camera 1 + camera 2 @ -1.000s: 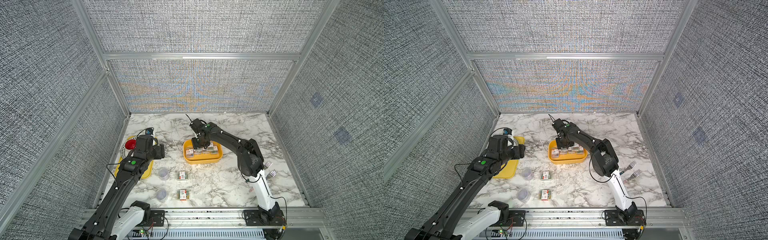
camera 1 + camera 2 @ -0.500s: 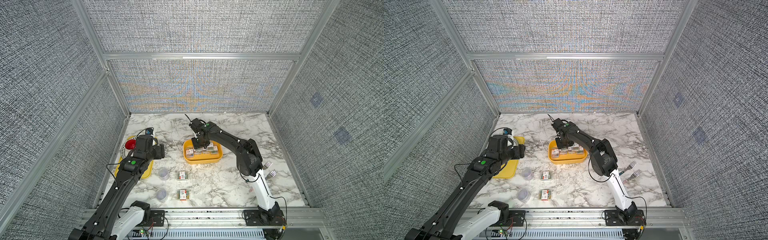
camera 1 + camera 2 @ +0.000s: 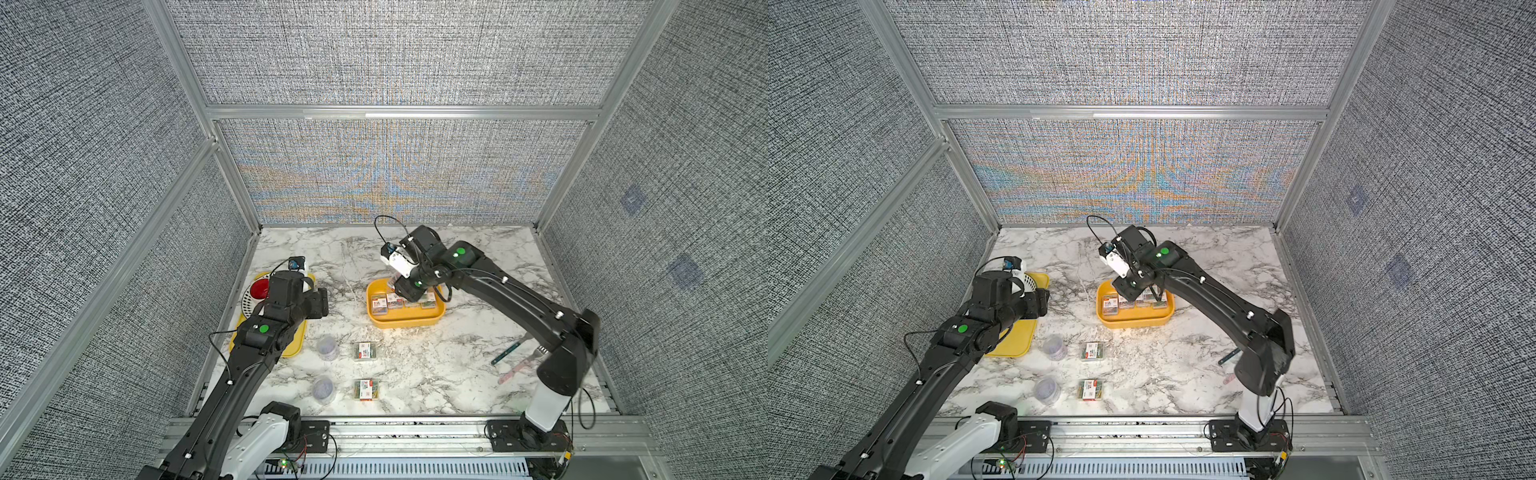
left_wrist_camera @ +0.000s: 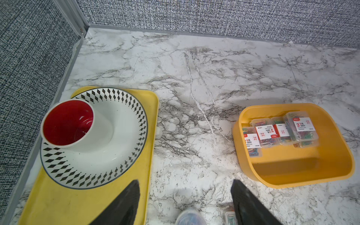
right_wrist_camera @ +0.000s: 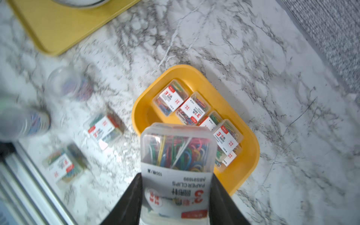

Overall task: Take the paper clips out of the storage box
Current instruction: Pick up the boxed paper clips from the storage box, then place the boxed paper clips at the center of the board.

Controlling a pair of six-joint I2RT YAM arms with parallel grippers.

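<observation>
The storage box (image 3: 405, 320) is a deep yellow bin in the middle of the marble table. Several clear labelled cases of paper clips (image 4: 265, 132) lie in a row inside it. My right gripper (image 5: 175, 176) hangs over the bin, shut on one more case (image 5: 175, 148) of coloured clips. In both top views the right gripper (image 3: 409, 291) (image 3: 1133, 286) hides most of that case. Two cases (image 3: 365, 351) (image 3: 365, 390) and two round tubs (image 3: 326, 347) (image 3: 323, 390) lie on the table in front. My left gripper (image 4: 185, 182) is open and holds nothing, above the table beside the flat tray.
A flat yellow tray (image 3: 291, 347) at the left carries a diamond-rimmed plate (image 4: 116, 155) with a red-lined cup (image 4: 68, 122) on it. Two forks (image 3: 509, 353) (image 3: 515, 374) lie at the right, beside my right arm's base. Fabric walls enclose three sides of the table.
My right gripper's jaws have closed on a case of paper clips at the bin. The left arm has not moved.
</observation>
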